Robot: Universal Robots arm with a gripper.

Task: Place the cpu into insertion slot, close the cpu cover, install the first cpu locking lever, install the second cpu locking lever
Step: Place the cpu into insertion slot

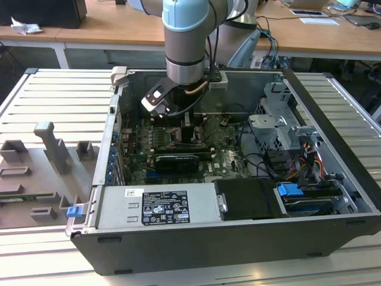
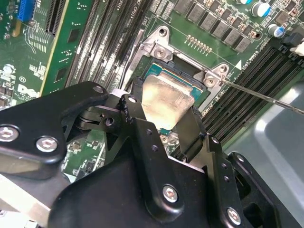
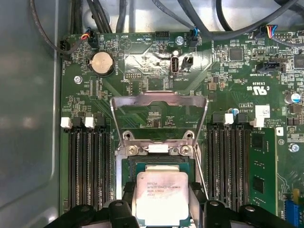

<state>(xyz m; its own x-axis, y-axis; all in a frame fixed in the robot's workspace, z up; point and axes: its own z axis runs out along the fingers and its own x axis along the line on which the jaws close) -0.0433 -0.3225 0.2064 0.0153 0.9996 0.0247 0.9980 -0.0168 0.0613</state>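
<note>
The gripper (image 2: 162, 124) is pinching the cpu (image 2: 166, 102) at the insertion slot (image 2: 176, 61), cpu cover (image 3: 159, 100) standing open, and seating is calling for square alignment.

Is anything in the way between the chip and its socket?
Nothing visible. The gripper holds the cpu over the insertion slot, and the cpu cover is flipped open, off the slot.
</note>
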